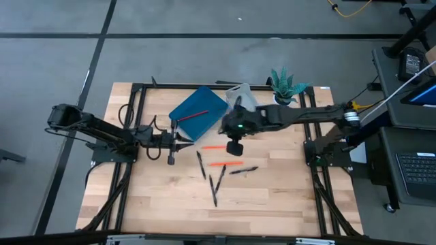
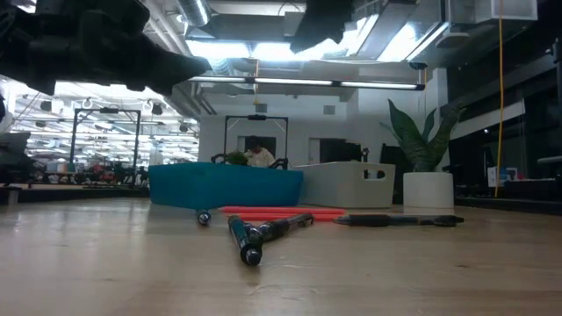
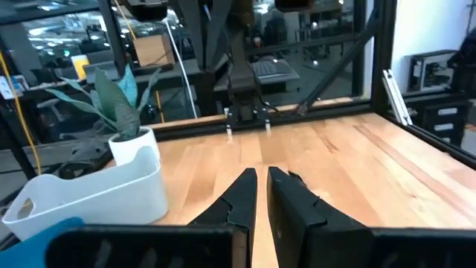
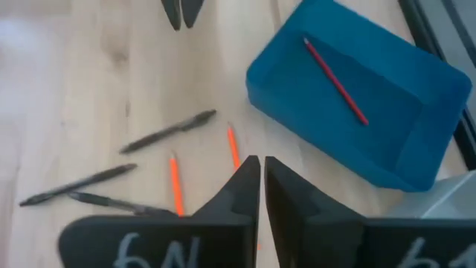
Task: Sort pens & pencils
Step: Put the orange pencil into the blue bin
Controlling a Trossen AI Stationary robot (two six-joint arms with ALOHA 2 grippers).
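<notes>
Several black pens point(image 1: 219, 177) lie loose on the wooden table, also seen in the right wrist view point(image 4: 167, 132). Two orange pencils point(image 1: 225, 164) lie among them point(image 4: 175, 182). One red pencil point(image 4: 335, 80) lies inside the blue tray point(image 1: 199, 112). My right gripper point(image 1: 235, 146) hangs above the table just right of the far orange pencil point(image 4: 233, 147); its fingers point(image 4: 262, 179) are shut and empty. My left gripper point(image 1: 182, 139) waits shut and empty near the tray's front left corner, pointing right point(image 3: 260, 195).
A white bin point(image 1: 242, 95) stands right of the blue tray, and a potted plant point(image 1: 286, 85) stands at the far right. Black frame rails point(image 1: 136, 102) run along the table's edges. Bare wood lies toward the near edge point(image 1: 225, 218).
</notes>
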